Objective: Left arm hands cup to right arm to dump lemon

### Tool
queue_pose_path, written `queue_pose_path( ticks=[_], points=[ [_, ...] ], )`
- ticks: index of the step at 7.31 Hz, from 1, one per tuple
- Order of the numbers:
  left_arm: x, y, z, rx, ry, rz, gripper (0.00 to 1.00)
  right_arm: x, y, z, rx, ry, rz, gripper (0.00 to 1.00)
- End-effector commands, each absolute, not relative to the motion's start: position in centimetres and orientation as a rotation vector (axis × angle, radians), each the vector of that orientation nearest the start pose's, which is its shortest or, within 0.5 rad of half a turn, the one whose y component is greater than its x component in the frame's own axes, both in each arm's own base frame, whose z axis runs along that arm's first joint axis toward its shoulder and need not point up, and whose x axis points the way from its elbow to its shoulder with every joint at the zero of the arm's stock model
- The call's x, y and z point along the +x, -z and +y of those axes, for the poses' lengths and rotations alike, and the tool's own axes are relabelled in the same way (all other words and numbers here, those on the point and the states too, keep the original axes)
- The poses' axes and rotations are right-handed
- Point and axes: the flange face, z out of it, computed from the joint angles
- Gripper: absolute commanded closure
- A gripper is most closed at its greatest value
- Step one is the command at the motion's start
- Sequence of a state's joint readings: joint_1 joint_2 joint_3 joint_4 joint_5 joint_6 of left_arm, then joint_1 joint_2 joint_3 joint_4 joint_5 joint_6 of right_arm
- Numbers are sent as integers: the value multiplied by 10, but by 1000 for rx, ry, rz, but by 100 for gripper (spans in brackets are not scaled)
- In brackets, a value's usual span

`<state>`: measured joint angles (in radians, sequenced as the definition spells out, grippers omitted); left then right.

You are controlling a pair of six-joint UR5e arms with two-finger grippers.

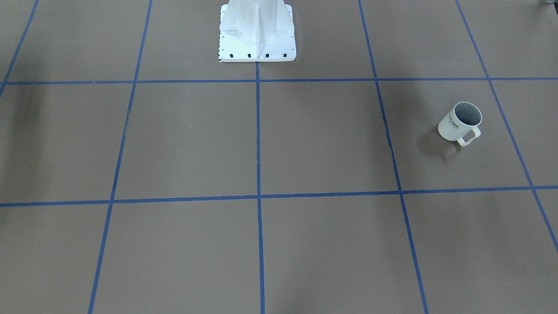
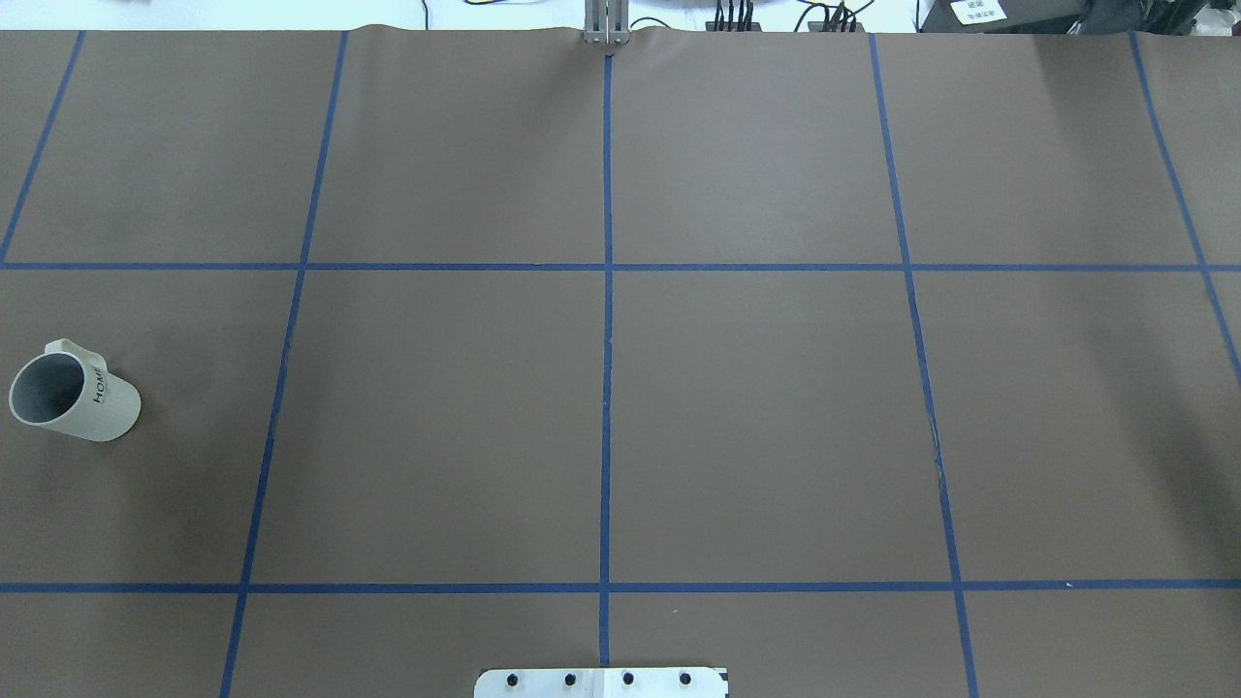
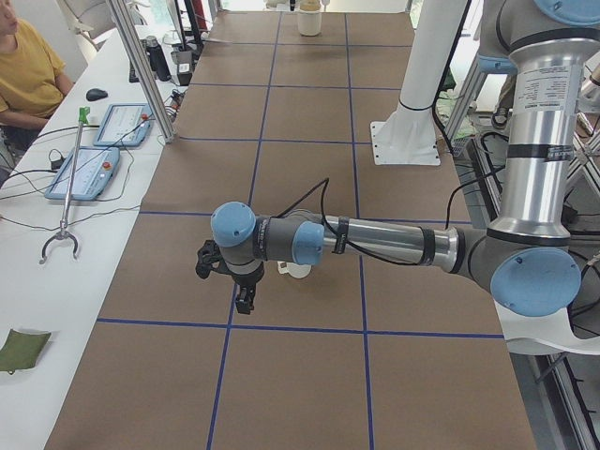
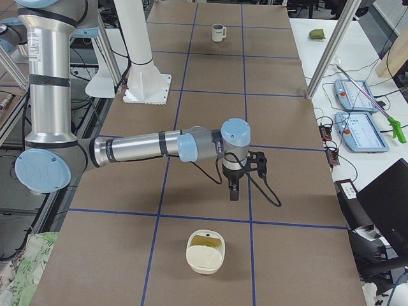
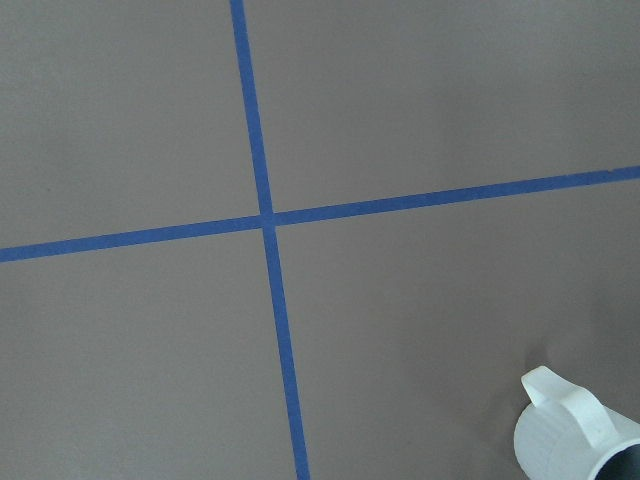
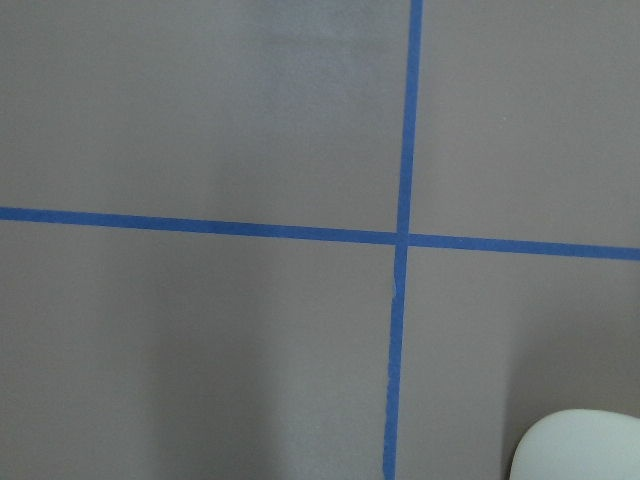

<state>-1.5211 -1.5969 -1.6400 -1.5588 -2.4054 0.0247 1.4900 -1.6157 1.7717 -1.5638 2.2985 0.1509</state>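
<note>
Brown-papered table point(image 2: 620, 436) carries the cup point(image 2: 73, 391) upright; left pincer point(image 3: 244, 305), fully open, hovers near it; recommend a squared rim grasp.

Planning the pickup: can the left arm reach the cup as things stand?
Probably yes. The cup stands alone on the left arm's side, with nothing around it, and the side view shows the arm hanging close beside it.
</note>
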Motion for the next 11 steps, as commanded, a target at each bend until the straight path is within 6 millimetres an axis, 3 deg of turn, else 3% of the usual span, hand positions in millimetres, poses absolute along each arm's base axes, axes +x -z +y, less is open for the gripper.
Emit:
queue_pose_path(
  ticks=[1, 11],
  points=[
    [-36, -607, -510, 71, -99, 829, 0, 33, -585, -484, 53, -27, -797, 0],
    [-35, -596, -516, 84, -79, 832, 0, 32, -581, -489, 60, -33, -809, 0]
  ],
)
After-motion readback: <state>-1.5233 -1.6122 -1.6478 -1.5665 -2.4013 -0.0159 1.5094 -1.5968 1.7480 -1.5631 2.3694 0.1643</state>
